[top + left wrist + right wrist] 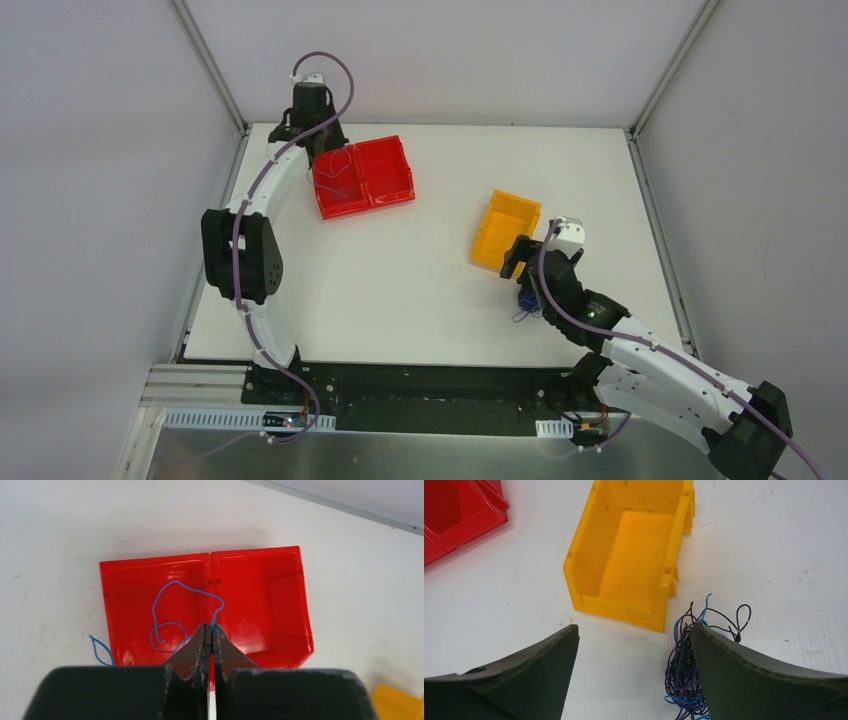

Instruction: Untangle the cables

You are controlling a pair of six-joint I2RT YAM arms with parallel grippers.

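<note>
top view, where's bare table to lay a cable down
Bare table between the red bins and yellow bin, and along the near edge. Crowded by the yellow bin, where the cable tangle sits at the right gripper.

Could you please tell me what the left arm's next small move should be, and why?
Probably open the left gripper and let go of the blue wire: it is shut on the wire above the red bin, and most of the wire already lies loose in one compartment, apart from the tangled bundle.

Open tabletop (420, 270) between red bins (362, 177) and yellow bin (506, 230), cable bundle (684, 675) crowding one finger of right end effector (634, 632)
</note>
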